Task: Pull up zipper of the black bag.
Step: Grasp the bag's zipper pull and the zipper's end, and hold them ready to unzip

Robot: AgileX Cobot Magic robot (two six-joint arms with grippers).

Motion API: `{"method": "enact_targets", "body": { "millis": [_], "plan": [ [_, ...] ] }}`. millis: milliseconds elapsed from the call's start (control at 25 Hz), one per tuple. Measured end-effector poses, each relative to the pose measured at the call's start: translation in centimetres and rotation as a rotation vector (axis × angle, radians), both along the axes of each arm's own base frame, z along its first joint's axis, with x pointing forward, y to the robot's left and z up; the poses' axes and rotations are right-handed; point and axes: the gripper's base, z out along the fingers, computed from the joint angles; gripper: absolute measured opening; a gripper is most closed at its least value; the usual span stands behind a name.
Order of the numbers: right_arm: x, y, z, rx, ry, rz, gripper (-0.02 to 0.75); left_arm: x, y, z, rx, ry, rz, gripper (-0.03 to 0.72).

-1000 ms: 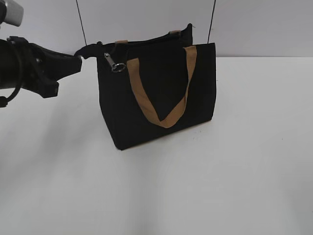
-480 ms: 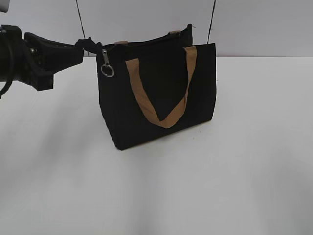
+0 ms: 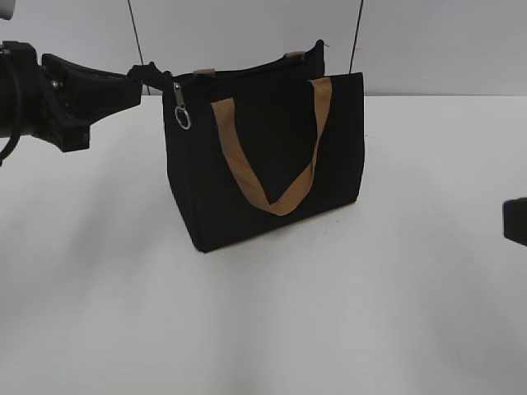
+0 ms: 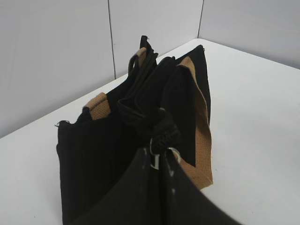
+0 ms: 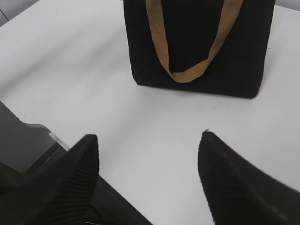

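The black bag (image 3: 272, 156) stands upright on the white table, a tan handle (image 3: 276, 197) hanging down its front. The zipper (image 3: 247, 70) runs along its top edge. Its silver pull with the ring (image 3: 181, 113) hangs at the top left corner. My left gripper (image 3: 136, 82) is shut on the black end tab of the zipper beside that corner. In the left wrist view the closed jaws (image 4: 159, 161) pinch the tab, with the silver pull showing just behind them. My right gripper (image 5: 147, 154) is open and empty, raised in front of the bag (image 5: 197, 42).
The white table (image 3: 329, 313) spreads wide in front of and to the right of the bag. A pale wall with thin dark seams (image 3: 136, 37) stands close behind it. A bit of the right arm (image 3: 515, 222) shows at the right edge.
My left gripper rose slightly with the tab in it. The silver pull swung from slanting right to hanging straight down. The right arm has come into the exterior view at the right edge.
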Motion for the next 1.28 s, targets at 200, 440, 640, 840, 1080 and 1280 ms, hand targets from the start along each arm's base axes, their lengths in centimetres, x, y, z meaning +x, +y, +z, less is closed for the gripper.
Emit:
{"method": "enact_targets", "body": {
  "millis": [200, 440, 640, 840, 1080, 1280],
  "plan": [
    [3.3, 0.2, -0.8, 0.015, 0.011, 0.030, 0.503, 0.0, 0.0, 0.0, 0.000, 0.000, 0.000, 0.006],
    [6.8, 0.5, -2.7, 0.042, 0.066, 0.059, 0.503, 0.0, 0.0, 0.0, -0.001, 0.000, 0.000, 0.006],
    [9.4, 2.9, -2.6, 0.007, 0.045, 0.126, 0.503, 0.0, 0.0, 0.0, 0.000, 0.000, 0.001, 0.006],
    [12.8, 7.1, -3.2, -0.040, 0.053, 0.182, 0.503, 0.0, 0.0, 0.0, 0.004, 0.002, 0.007, 0.006],
    [16.5, 12.5, -5.0, -0.099, 0.070, 0.246, 0.503, 0.0, 0.1, 0.0, 0.004, 0.002, 0.007, 0.006],
    [18.9, 16.8, -6.0, -0.136, 0.035, 0.313, 0.503, 0.0, 0.1, 0.0, 0.004, 0.002, 0.007, 0.006]
  ]
}}
